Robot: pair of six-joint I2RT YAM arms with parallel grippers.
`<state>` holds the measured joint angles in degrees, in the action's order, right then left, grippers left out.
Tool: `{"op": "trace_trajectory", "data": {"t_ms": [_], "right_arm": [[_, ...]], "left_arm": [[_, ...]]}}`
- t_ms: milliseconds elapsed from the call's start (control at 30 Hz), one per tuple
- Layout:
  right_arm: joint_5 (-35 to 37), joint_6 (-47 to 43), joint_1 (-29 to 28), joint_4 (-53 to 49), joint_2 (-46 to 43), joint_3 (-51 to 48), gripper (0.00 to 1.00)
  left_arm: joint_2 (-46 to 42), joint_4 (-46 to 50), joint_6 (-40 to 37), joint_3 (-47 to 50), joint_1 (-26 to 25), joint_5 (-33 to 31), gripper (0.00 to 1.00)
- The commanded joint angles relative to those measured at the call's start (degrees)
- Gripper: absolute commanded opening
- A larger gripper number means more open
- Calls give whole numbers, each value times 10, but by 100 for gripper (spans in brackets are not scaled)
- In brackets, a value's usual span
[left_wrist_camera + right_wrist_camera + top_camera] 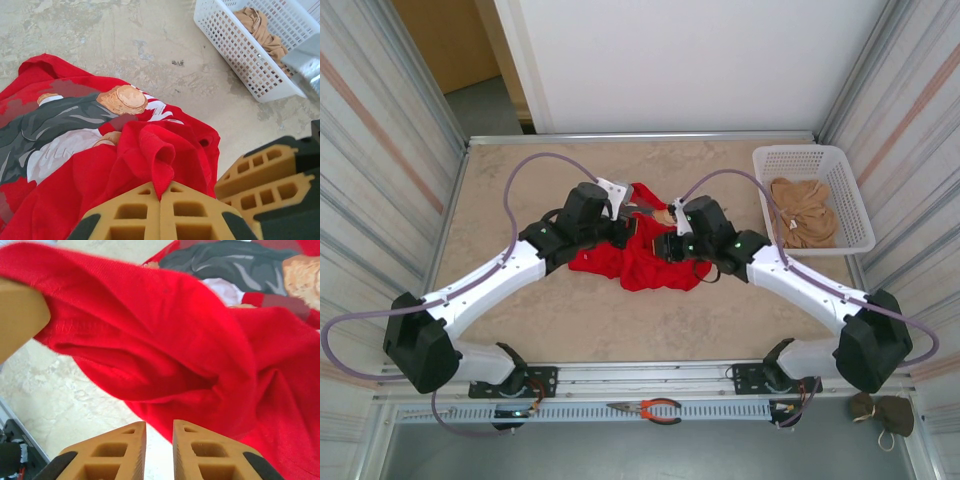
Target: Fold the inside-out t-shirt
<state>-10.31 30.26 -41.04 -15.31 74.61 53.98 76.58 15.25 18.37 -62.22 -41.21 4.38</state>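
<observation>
The inside-out t-shirt (640,268) lies bunched in a red heap at the table's middle, with a printed figure showing on one face (75,125). My left gripper (161,192) is shut on a raised fold of the red cloth and holds it up off the heap; from above it sits at the heap's upper edge (632,228). My right gripper (159,432) hangs close beside it (665,243), its jaws a narrow gap apart with bare table showing between them. The lifted red cloth (175,340) hangs just beyond its fingertips, not between them.
A white slatted basket (840,160) stands at the back right and holds a tan-beige garment (805,215). Red-handled pliers (650,408) lie on the front rail, with a small olive pouch (885,412) at the near right corner. Pale walls enclose the table.
</observation>
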Motion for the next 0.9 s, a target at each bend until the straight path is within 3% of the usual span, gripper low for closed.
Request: {"op": "trace_trajectory", "data": {"t_ms": [0,167,433,700,800,867], "right_arm": [[29,37,-8,58,22,-1,16],[40,39,-13,78,77,27,15],[145,45,-14,32,137,52,36],[200,52,-14,6,185,74,41],[218,53,-14,1,209,86,37],[216,46,-12,1,219,93,20]], "left_arm": [[-19,4,13,5,4,0,0],[-28,4,21,9,4,9,0],[-43,-6,37,23,3,22,0],[-43,-16,44,30,0,34,0],[-40,-18,47,30,-3,36,0],[-37,-19,48,31,-3,35,0]]}}
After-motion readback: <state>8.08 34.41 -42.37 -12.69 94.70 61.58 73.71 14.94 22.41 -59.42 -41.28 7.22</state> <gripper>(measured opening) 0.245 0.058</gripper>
